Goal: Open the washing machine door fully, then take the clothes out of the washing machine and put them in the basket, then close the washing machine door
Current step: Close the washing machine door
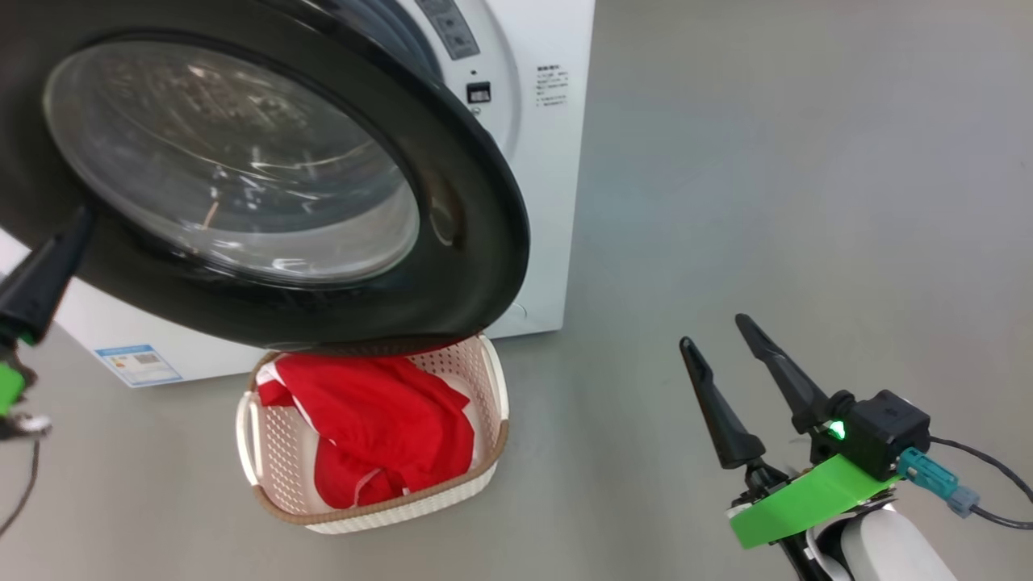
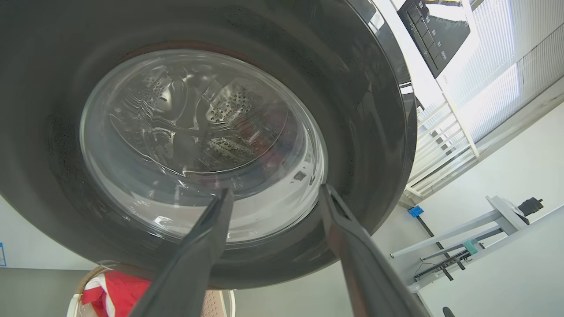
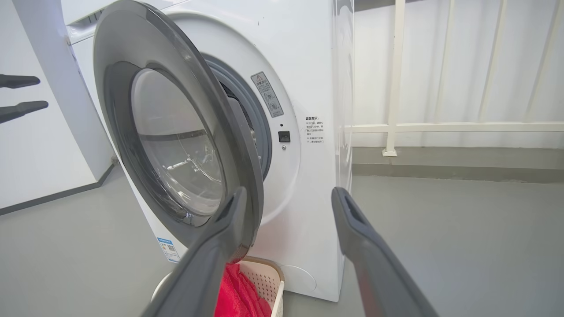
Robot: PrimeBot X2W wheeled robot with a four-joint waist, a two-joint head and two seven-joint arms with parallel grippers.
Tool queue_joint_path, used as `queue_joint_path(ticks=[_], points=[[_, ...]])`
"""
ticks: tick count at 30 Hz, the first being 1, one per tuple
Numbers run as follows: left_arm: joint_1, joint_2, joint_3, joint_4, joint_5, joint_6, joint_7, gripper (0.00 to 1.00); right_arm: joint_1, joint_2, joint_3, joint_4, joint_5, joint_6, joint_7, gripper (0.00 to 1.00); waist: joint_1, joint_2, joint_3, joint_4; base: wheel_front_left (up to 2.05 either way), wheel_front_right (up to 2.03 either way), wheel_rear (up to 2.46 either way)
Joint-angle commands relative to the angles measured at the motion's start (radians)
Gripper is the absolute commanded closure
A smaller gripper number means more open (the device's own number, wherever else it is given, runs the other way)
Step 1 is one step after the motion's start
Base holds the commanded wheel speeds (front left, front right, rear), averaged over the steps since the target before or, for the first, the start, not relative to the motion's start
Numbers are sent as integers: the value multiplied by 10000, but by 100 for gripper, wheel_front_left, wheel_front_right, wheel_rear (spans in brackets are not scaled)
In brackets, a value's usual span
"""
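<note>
Black-rimmed washing machine door (image 1: 476, 202) ajar, left claw (image 2: 275, 190) spread just before it, right claw (image 1: 713, 331) spread, empty.

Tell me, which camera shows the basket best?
The head view: the basket shows almost whole from above, red clothes inside, only its far rim under the door. The left wrist view catches a corner at its bottom edge; the right wrist view shows one end, partly hidden.

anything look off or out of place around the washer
Nothing spilled or damaged. The red clothes lie inside the basket, none on the floor. The washing machine door stands partly open, its lower rim above the basket.
</note>
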Motion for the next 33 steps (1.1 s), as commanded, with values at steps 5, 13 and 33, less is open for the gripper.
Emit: queue_joint_path(ticks=[5, 13, 33], points=[[601, 430, 322, -509, 582, -222, -868, 0, 207, -135, 1, -234, 149, 16, -48, 0, 0, 0, -380, 349, 0, 0, 0], [1789, 504, 308, -901, 1715, -267, -2323, 0, 328, -232, -1, -195, 276, 16, -48, 0, 0, 0, -635, 560, 0, 0, 0], [4771, -148, 33, -533, 3415, -282, -6374, 0, 658, -465, -190, -116, 585, 16, -48, 0, 0, 0, -1065, 1033, 0, 0, 0]])
